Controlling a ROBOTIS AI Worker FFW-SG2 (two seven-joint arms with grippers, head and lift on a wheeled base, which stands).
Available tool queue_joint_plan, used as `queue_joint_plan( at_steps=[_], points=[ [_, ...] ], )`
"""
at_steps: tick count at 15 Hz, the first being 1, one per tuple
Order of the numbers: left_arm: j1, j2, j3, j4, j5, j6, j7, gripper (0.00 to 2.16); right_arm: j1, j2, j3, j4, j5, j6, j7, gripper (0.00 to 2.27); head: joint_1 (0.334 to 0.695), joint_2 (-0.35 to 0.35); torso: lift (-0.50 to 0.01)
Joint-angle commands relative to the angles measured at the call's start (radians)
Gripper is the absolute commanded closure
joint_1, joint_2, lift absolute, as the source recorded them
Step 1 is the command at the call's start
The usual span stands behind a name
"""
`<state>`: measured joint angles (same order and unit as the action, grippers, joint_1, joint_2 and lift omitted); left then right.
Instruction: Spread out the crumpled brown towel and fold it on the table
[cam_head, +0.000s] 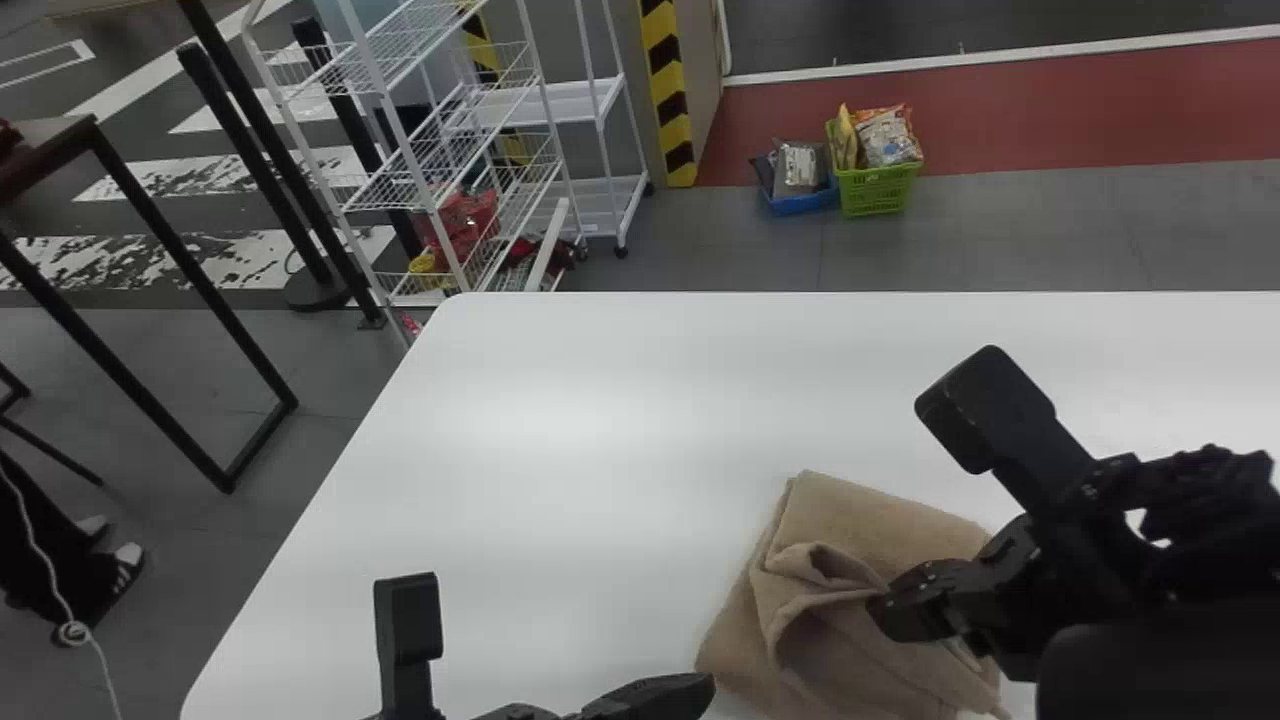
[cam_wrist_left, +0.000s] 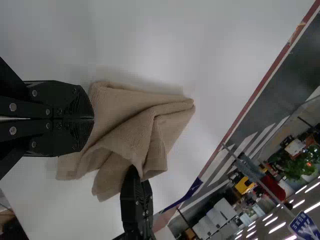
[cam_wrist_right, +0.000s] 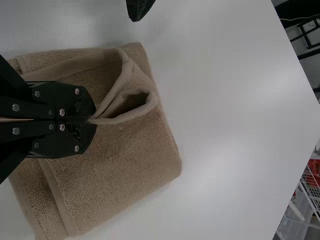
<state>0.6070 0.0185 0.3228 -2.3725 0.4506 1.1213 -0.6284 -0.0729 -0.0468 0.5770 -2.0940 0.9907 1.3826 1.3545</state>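
Across the scene stretched the white table (cam_head: 520, 450). At its near right lay the brown towel (cam_head: 880, 500), a raised fold pinched in the right gripper (cam_head: 882, 612). Left of it hung the left gripper (cam_head: 704, 688), jaws pressed together, empty.

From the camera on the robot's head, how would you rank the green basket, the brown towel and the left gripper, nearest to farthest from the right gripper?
1. Brown towel: pinched in the right gripper.
2. Left gripper: at the towel's left side.
3. Green basket: on the floor, beyond the table's far edge.
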Motion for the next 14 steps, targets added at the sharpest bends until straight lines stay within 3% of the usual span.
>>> queue_joint_plan(
  at_steps=[1,8,14],
  points=[
    [-0.006,0.000,-0.036,0.033,-0.009,-0.103,0.004,2.14,0.008,-0.005,-0.002,-0.008,0.000,0.000,0.013,1.77,0.695,0.265,-0.127],
    [-0.035,0.001,-0.080,0.104,-0.085,-0.195,0.030,2.14,0.012,-0.022,-0.016,-0.029,-0.007,0.003,0.013,1.77,0.695,0.231,-0.127],
    [-0.009,0.003,-0.085,0.116,-0.079,-0.180,0.013,2.14,-0.015,-0.016,-0.025,-0.023,-0.007,0.003,0.013,1.77,0.695,0.220,-0.127]
  ],
)
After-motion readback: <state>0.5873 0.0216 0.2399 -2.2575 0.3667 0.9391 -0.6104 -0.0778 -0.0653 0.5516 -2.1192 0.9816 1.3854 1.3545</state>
